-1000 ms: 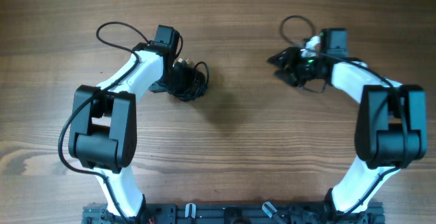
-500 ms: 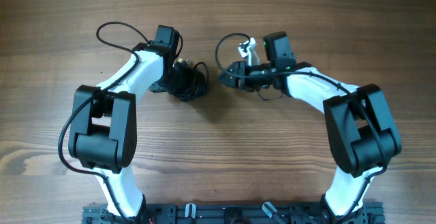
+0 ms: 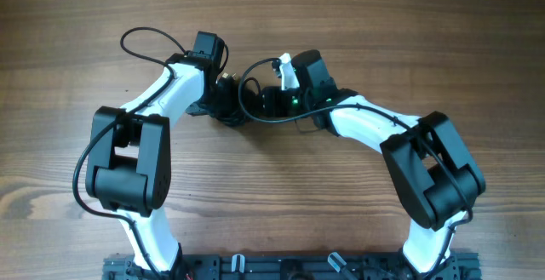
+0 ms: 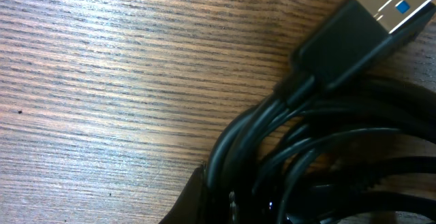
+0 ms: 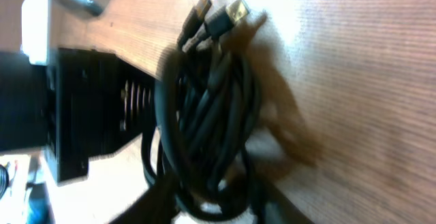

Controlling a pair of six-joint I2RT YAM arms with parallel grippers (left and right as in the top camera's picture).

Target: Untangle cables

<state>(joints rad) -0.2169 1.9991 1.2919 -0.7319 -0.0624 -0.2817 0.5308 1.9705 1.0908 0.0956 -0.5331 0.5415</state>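
Near the far middle of the desk, the cables are lying as one knotted bundle. The left pincer is sitting fully closed and seems to be pinching that bundle. The right pincer is hovering just beside it; its jaws are standing partly open. It is probably best taking one strand near a plug and pulling gently outward while the left is anchoring.

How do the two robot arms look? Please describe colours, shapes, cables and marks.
The left arm and the right arm both have smooth white curved links joined by boxy black joint housings. A thick black wire loops out beside the left arm. A small green light glows near the right wrist, next to a white piece. No printed marks are readable.
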